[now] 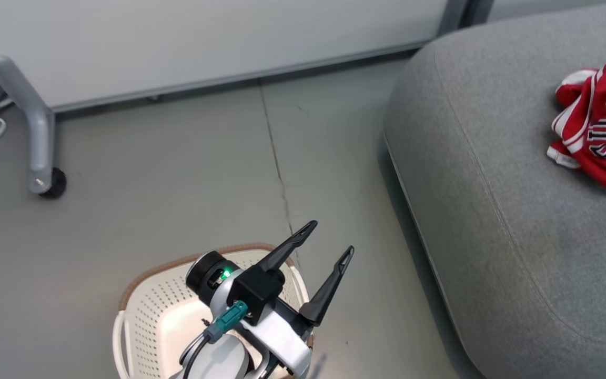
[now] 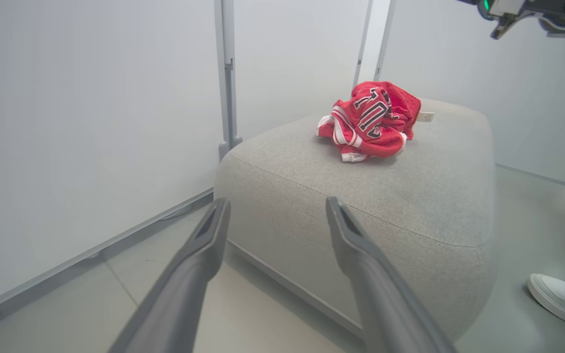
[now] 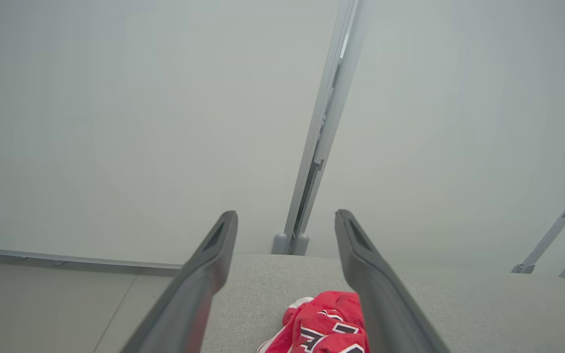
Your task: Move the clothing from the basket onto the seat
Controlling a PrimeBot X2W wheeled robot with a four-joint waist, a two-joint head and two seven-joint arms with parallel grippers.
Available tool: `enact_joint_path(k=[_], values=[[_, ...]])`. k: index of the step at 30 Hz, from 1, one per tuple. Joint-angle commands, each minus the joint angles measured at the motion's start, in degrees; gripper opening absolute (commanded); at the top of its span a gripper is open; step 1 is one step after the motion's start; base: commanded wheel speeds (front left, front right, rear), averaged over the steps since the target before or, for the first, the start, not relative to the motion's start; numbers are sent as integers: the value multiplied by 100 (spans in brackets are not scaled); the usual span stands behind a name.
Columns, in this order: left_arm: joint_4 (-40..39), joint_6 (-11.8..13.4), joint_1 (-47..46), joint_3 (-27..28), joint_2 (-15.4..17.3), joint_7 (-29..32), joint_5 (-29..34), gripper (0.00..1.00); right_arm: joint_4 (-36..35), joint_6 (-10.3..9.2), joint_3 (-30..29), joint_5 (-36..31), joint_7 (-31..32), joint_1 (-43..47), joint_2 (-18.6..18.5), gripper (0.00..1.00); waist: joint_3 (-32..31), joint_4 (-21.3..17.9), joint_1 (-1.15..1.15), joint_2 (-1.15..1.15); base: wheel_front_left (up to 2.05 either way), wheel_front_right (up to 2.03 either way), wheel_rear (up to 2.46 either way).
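Red sports clothing (image 1: 597, 131) with black-white lettering lies bunched on grey fabric seat (image 1: 492, 237). Both hands gape wide, empty: left hand (image 1: 329, 239) above white perforated basket (image 1: 145, 316), right hand (image 3: 286, 215) above clothing. Likely retreat step: lift clear, avoid snagging fabric.

Red clothing (image 1: 600, 142) crumpled on grey seat (image 1: 492, 221), white basket (image 1: 145, 321) nearby

Basket (image 1: 142, 321) — partly hidden, cut off.
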Motion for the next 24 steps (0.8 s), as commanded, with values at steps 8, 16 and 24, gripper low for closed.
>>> enact_joint_path(k=[8,16,24], values=[[-153,125,426,467,-21,-9,14,100,-1250,-1,-651,-737,-37,1087,519,100,-783,594,0,0,0,0,0],[-250,295,713,742,-28,-9,-35,100,-2006,0,-1255,-1404,-37,1949,1275,100,-1059,1046,0,0,0,0,0],[-357,615,918,1108,-28,-9,-94,100,-2297,0,-1506,-1990,-37,2824,2359,100,-1197,1513,0,0,0,0,0]])
